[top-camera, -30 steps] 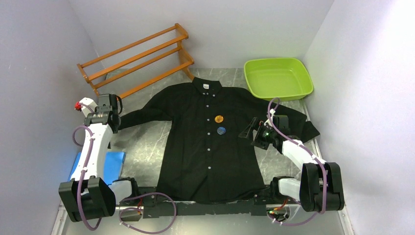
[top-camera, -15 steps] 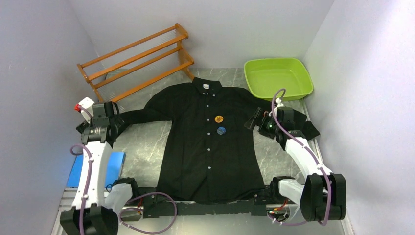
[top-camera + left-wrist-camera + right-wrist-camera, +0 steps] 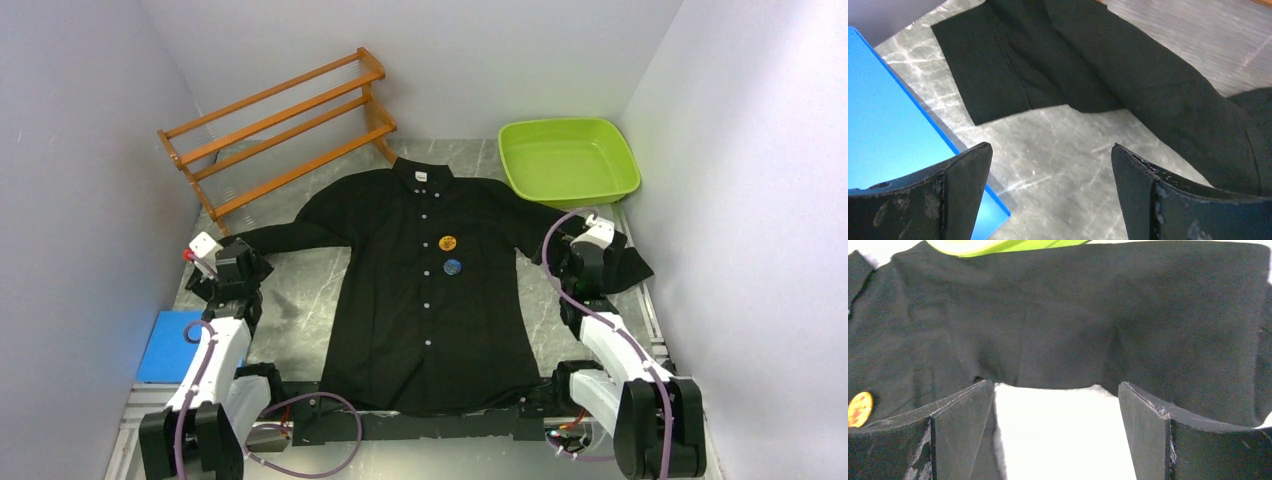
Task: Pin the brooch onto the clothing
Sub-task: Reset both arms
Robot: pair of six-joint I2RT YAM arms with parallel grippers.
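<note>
Wrist views: my left gripper wide and empty, right gripper likewise. Soft, limp shirt; I'd pinch the stiff orange brooch by its rim.

Plain, pale walls close the scene on three sides: the back wall across the top of the frame, the left wall and the brighter right wall at the edges. The counter is grey with white marbled veining. A slatted wooden rack stands at upper left. A lime-green basin sits at upper right and a blue pad at lower left.
</note>
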